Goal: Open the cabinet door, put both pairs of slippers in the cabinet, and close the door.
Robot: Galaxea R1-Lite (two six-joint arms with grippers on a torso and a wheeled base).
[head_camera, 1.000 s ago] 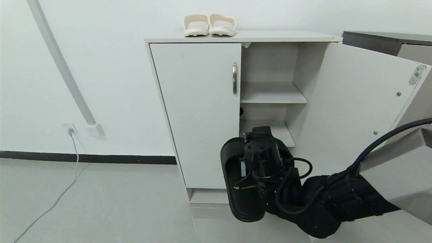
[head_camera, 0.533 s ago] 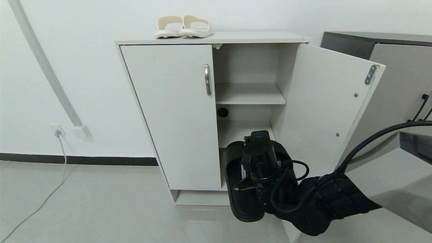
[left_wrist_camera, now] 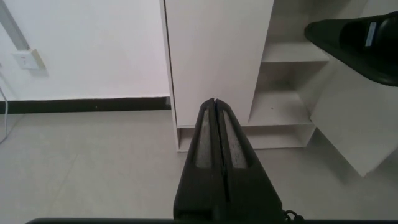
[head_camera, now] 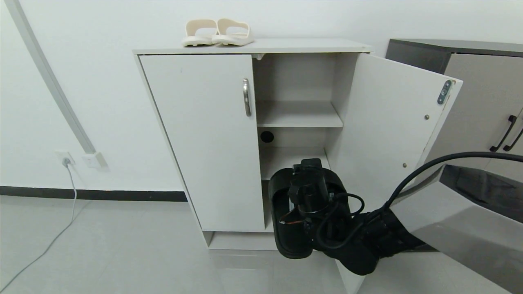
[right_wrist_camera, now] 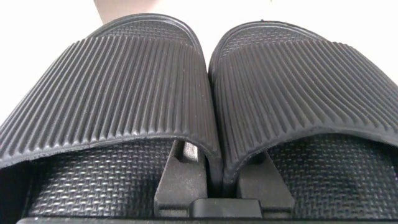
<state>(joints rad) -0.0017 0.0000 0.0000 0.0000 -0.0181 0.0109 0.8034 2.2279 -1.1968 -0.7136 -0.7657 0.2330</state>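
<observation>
Now, black slippers held at the open cabinet.
Right gripper (right_wrist_camera: 214, 180) has its jaws clenched on the black slippers (head_camera: 288, 228), side by side in front of the cabinet's (head_camera: 196, 139) lower part, its right door (head_camera: 388, 126) swung open. Cream slippers (head_camera: 216, 32) sit on the cabinet top. Left gripper (left_wrist_camera: 214, 134) hangs above the floor (left_wrist_camera: 93, 162), jaws pressed together.
</observation>
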